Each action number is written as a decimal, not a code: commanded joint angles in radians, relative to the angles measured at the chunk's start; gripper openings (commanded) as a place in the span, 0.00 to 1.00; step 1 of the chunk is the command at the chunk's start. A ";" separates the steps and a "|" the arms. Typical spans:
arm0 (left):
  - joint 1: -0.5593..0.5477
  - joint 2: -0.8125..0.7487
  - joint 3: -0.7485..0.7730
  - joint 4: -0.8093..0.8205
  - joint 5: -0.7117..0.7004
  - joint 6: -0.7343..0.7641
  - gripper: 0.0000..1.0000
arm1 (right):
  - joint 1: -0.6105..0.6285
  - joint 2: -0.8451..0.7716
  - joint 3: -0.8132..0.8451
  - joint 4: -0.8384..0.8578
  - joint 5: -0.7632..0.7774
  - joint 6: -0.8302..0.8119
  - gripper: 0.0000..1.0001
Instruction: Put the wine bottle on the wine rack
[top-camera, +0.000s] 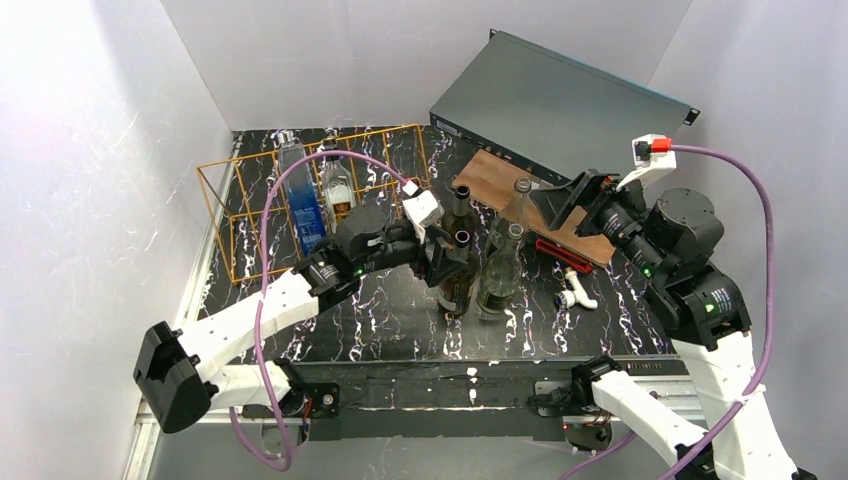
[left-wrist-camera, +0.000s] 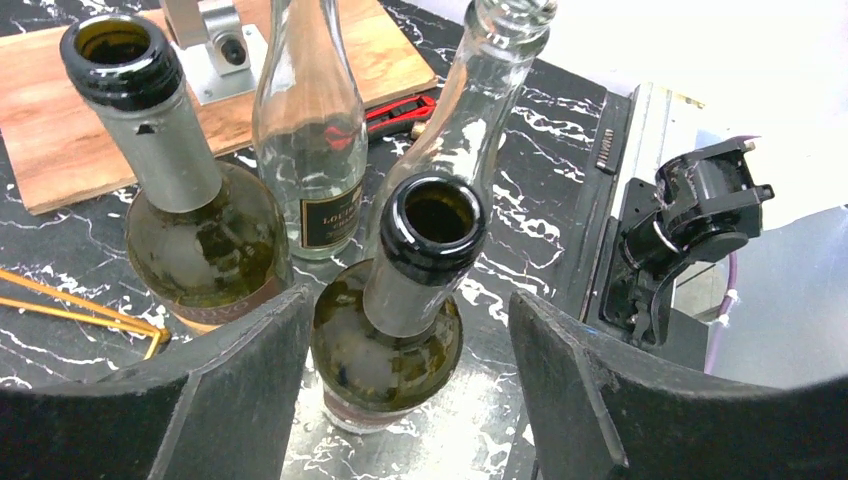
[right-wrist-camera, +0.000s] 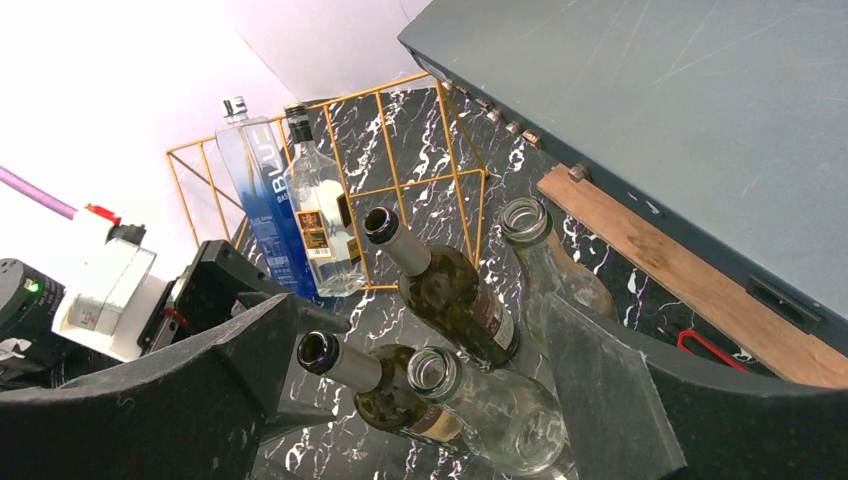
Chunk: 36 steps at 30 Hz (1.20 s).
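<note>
Looking down on a black, white-veined tabletop (top-camera: 380, 320) closed in by white walls. Finding the wine rack (top-camera: 250, 158) at the back left, holding a tall blue bottle (top-camera: 300, 200) and a clear liquor bottle (top-camera: 339, 190) tilted in its bays. Reaching the left gripper (left-wrist-camera: 405, 305) to mid-table and straddling the dark wine bottle (left-wrist-camera: 395, 350), standing upright and open-mouthed on the marble, well apart from the rack. Setting its fingers (left-wrist-camera: 250, 390) to either side of the glass, leaving a plain gap on one side, not clamping. Seeing a second dark bottle (left-wrist-camera: 190, 230), a black-labelled clear bottle (left-wrist-camera: 310, 160) and another dark-labelled clear bottle (left-wrist-camera: 460, 130) crowding close around it. Hanging the right gripper (right-wrist-camera: 420, 305) in the air right of that cluster, spreading its fingers (right-wrist-camera: 600, 390) wide and gripping nothing. Noting a wooden board (top-camera: 497, 178) and a grey metal case (top-camera: 560, 100) at the back right, a red tool (top-camera: 565, 250) and a white pipe fitting (top-camera: 577, 292) nearer.
</note>
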<state>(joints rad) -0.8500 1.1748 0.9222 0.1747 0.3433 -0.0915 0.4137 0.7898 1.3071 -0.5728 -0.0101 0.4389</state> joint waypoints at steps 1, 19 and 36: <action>-0.022 0.005 -0.026 0.068 -0.034 -0.025 0.68 | -0.002 -0.006 0.011 0.048 0.000 -0.014 1.00; -0.024 0.066 -0.051 0.208 -0.119 -0.119 0.43 | -0.002 -0.009 -0.032 0.068 -0.006 -0.006 1.00; -0.026 -0.079 -0.092 0.204 -0.158 -0.007 0.00 | -0.003 -0.017 -0.017 0.049 0.004 -0.019 1.00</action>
<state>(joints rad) -0.8745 1.2010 0.8443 0.3443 0.2462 -0.1619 0.4137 0.7827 1.2778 -0.5575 -0.0101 0.4381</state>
